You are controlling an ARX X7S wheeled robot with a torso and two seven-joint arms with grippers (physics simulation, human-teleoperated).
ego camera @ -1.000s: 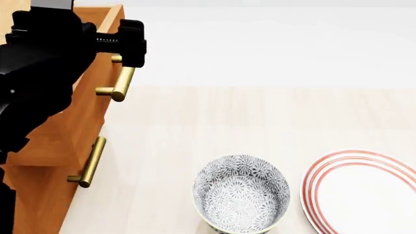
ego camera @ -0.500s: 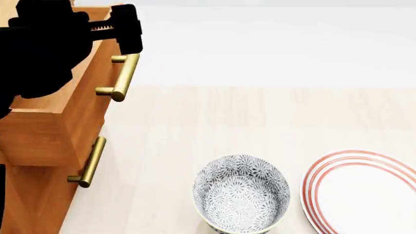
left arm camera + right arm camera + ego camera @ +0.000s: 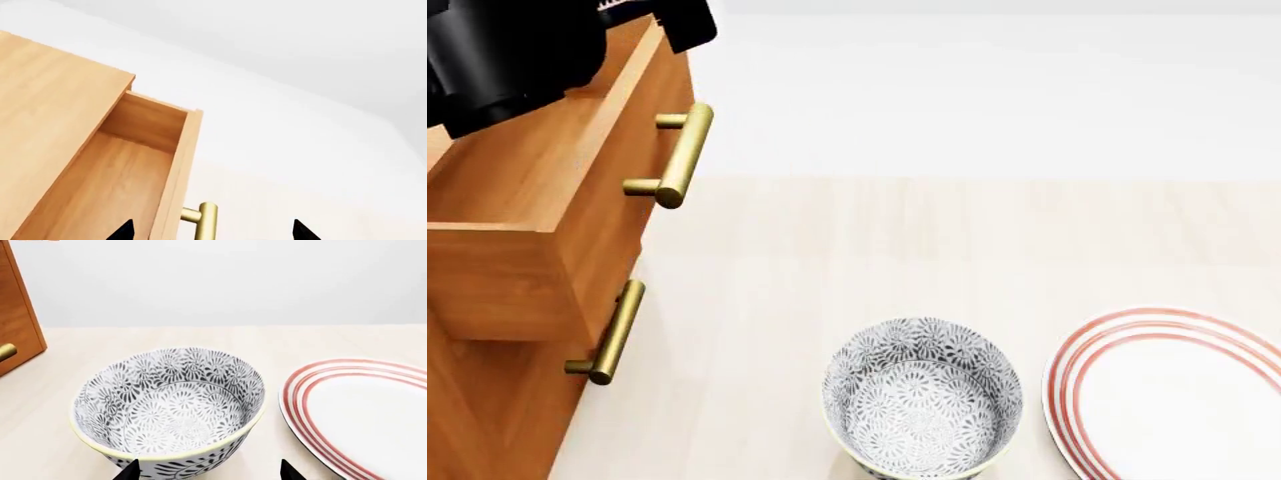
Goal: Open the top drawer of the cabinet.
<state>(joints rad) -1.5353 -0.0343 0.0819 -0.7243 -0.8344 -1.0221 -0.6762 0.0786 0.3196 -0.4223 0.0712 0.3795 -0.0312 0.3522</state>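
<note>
The top drawer [image 3: 554, 190] stands pulled out from the cabinet [image 3: 481, 410] at the left edge of the head view, its front face jutting past the drawer front below it. Its brass bar handle [image 3: 681, 155] runs down the front, upper left of the frame, with nothing gripping it. The left wrist view looks into the drawer's lighter wood box [image 3: 100, 185], bare inside, with the handle's end at the bottom of that frame. A second brass handle [image 3: 607, 335] sits lower on the cabinet, on a drawer that is closed flush.

The left tool [image 3: 210, 231] shows as two dark fingertips spread well apart at the bottom edge of its wrist view, one on each side of the drawer front, pinching nothing. In the head view it is at the top left corner, above the drawer.

On the pale counter [image 3: 961, 240], a patterned bowl [image 3: 924, 408] stands at bottom centre, a red-ringed plate [image 3: 1174, 395] just beside it at bottom right. The right tool [image 3: 208, 471] has its tips spread, close by the bowl.
</note>
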